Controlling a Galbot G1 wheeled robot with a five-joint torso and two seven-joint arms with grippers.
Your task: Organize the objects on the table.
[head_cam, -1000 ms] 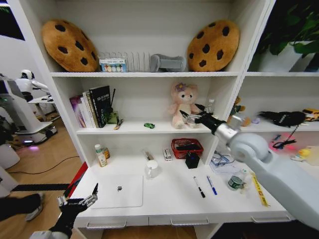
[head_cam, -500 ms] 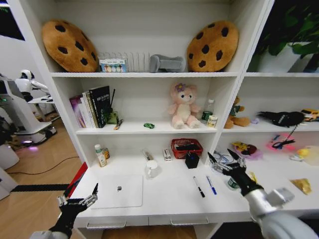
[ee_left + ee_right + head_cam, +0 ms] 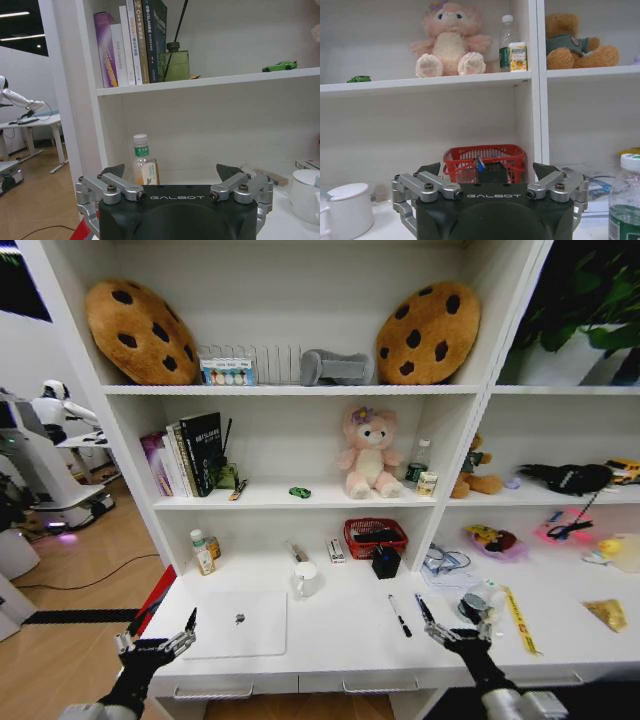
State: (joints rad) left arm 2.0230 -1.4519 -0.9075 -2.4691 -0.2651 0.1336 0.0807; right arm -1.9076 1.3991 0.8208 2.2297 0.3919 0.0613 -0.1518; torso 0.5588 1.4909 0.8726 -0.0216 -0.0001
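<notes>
Now the right pincer (image 3: 452,625), fingers apart and empty, sits low at the lower right of the head view, just right of the blue pen (image 3: 424,611) and black pen (image 3: 399,615) on the tabletop (image 3: 340,640). Both pens lie with long axis front-to-back, slightly slanted. The left pincer (image 3: 157,640), also apart, waits at the lower left beside the laptop (image 3: 240,625).

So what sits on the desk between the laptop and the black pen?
In the head view, a white mug stands slightly behind the line between the slim silver-white laptop and the black pen; otherwise bare white desk.
</notes>
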